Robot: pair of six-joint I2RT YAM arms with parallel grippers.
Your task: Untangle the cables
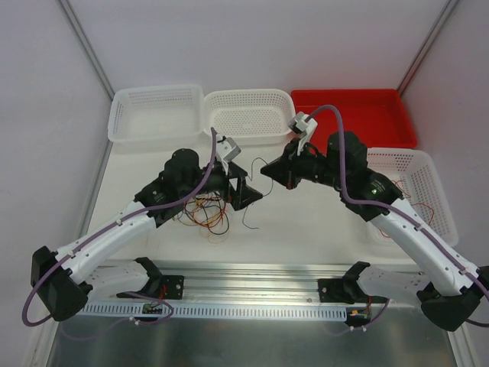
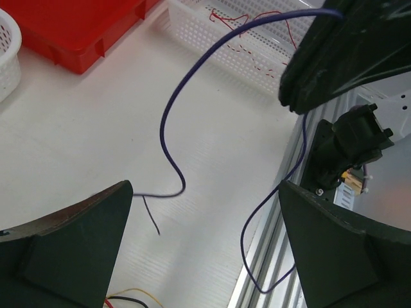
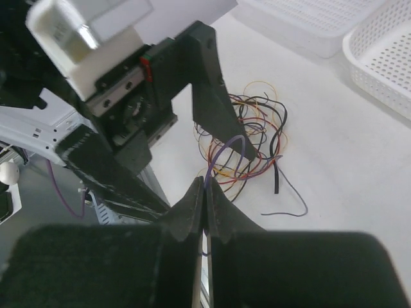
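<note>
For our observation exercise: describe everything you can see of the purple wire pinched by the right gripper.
The purple wire is thin and flexible, plastic-coated by its look. The right gripper, jaws shut, pinches it above the white table. From there it hangs in two loose curves past the left gripper's fingers.

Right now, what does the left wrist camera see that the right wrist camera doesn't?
Only the left wrist camera shows the red tray and the white basket with thin red wires in it. Only the right wrist camera shows the whole tangle of cables and, close up, the right hand pinched shut on the purple cable. Both show that purple cable, the open left hand and the white table.
</note>
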